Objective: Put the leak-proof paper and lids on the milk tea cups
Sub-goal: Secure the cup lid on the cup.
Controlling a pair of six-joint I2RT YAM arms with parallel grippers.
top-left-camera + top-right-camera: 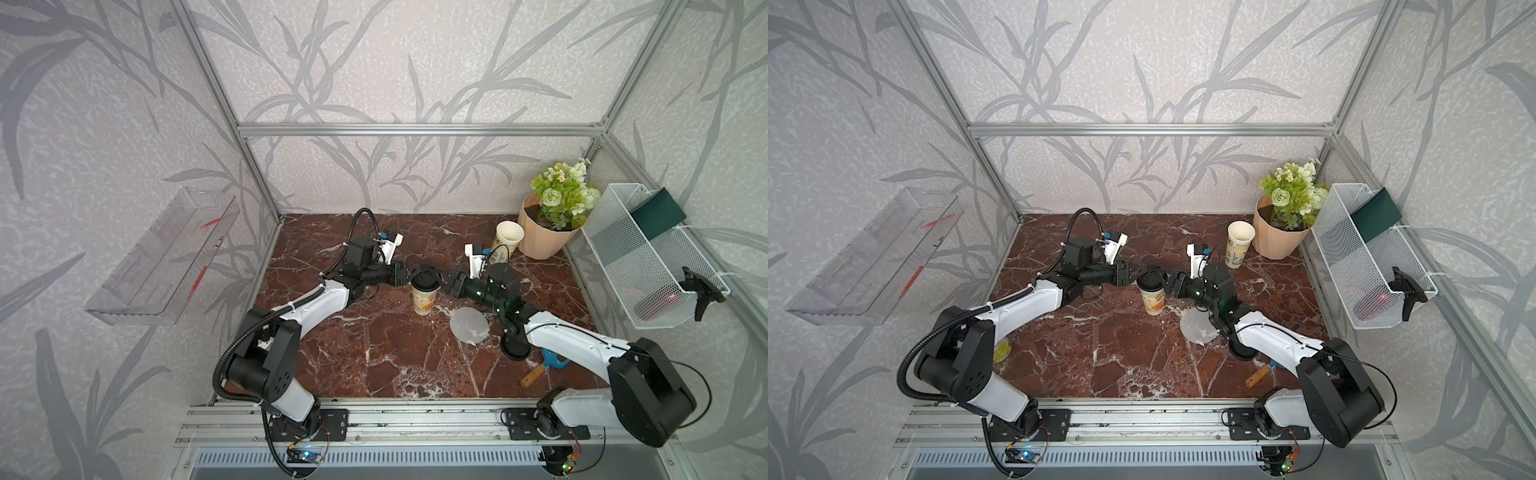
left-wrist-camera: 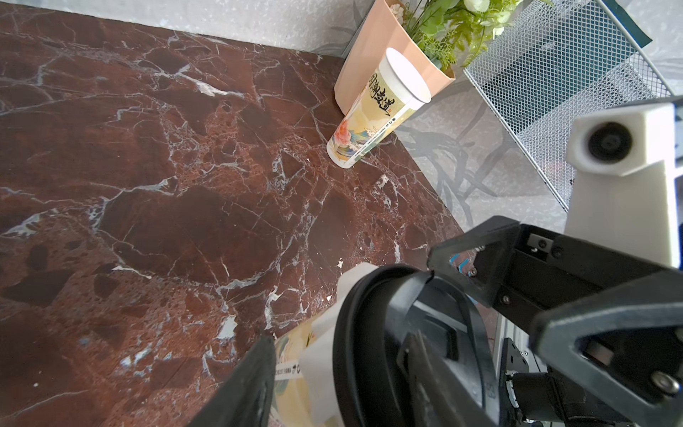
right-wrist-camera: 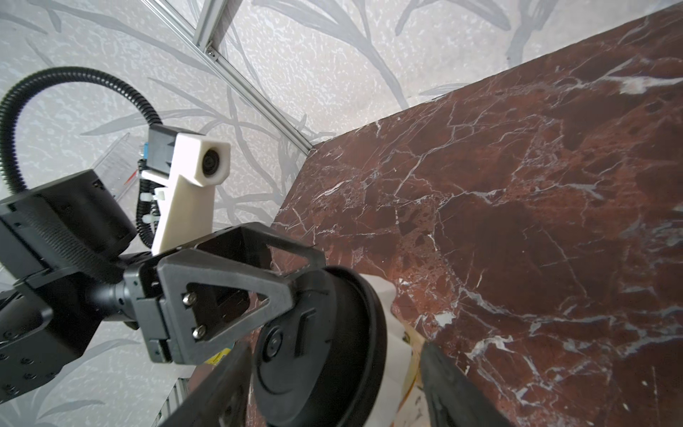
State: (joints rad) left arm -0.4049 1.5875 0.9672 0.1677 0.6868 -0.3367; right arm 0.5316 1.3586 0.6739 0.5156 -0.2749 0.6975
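In both top views a milk tea cup (image 1: 423,300) (image 1: 1153,301) stands mid-table with a black lid (image 1: 426,279) on it. A leak-proof paper (image 2: 318,355) (image 3: 390,374) is folded down under the lid's rim. My left gripper (image 1: 415,276) (image 2: 332,380) and right gripper (image 1: 438,279) (image 3: 338,392) meet at this cup from opposite sides. Each is open, with one finger over the lid's top and the other beside the cup wall. A second leak-proof paper (image 1: 469,325) (image 1: 1198,326) lies flat on the table. The other milk tea cup (image 1: 508,241) (image 2: 373,118) stands uncovered at the back right.
A peach flower pot (image 1: 540,239) stands right behind the uncovered cup. A white mesh basket (image 1: 648,257) hangs on the right wall. Another black lid (image 1: 515,349) and a blue tool with a wooden handle (image 1: 552,360) lie under the right arm. A clear shelf (image 1: 162,257) hangs on the left wall.
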